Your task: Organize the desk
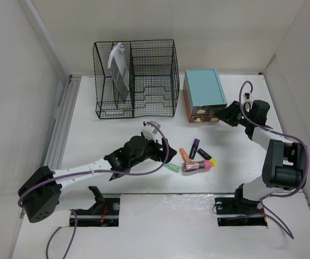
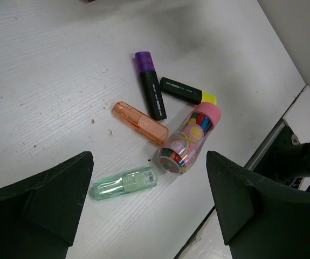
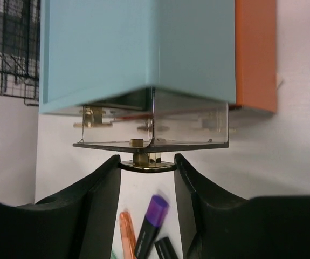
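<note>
L pincer [image 2: 149, 156] spread above 2 markers [image 2: 150, 89], 3 cases [image 2: 141, 123]; R pincer [image 3: 146, 158] tight on drawer knob [image 3: 146, 161].

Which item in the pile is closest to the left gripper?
The pale green translucent case, lying just off the left gripper; the orange case, black markers and pink-capped tube sit beyond it.

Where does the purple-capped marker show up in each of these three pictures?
Top external: purple-capped marker, just right of centre.
Left wrist: upper middle, cap pointing up.
Right wrist: bottom middle, below the drawer handle.
Shared landmark: the orange case lying beside it in every view.
</note>
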Robot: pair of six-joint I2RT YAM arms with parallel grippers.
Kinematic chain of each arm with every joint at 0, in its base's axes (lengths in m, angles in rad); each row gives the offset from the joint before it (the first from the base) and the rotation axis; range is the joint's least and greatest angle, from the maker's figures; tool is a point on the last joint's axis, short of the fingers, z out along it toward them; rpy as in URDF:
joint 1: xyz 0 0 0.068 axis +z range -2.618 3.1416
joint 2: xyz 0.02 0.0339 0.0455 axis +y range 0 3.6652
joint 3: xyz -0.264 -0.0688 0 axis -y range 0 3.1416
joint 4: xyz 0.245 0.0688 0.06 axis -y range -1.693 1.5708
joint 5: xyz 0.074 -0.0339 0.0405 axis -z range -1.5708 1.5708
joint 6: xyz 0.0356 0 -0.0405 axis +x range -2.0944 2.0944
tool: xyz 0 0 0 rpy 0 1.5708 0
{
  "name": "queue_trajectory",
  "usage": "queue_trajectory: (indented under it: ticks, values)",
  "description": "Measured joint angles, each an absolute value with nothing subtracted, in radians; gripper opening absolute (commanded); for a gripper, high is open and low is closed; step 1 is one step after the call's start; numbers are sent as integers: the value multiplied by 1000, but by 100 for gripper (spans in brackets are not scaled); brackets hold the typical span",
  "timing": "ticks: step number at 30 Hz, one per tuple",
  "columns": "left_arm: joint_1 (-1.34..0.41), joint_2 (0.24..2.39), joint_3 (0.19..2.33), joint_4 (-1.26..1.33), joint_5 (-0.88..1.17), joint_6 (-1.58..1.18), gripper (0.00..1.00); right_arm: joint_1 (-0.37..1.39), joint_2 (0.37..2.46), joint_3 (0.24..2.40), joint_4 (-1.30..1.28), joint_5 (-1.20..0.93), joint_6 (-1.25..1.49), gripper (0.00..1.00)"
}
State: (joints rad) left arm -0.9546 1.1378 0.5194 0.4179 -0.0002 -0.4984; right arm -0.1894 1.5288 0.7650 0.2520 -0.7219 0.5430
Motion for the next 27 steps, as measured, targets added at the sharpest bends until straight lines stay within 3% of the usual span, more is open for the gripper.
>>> queue_trajectory:
  ticks: [8,11,13,14,18,19,20,27]
  values:
    - [-955,1135,523,412,0,-498,83,-217,1401,748,-23,-746,329,29]
    - [-955,1135,530,413,-1,-495,83,-239,1376,749,-127,-778,254,35]
    - [-959,1138,538,413,-1,-494,83,-251,1375,760,-187,-803,215,53]
    - [-961,1140,543,413,-1,-494,83,-254,1378,773,-225,-816,192,73]
    - [-971,1159,567,414,-1,-490,85,-254,1405,793,-334,-845,106,82]
    - [-974,1164,572,414,-1,-487,85,-254,1413,794,-359,-851,91,90]
    - [-976,1171,577,416,-1,-487,85,-254,1416,794,-383,-860,74,92]
    - [-1002,1216,612,405,-1,-443,83,-256,1405,832,-564,-965,-88,92]
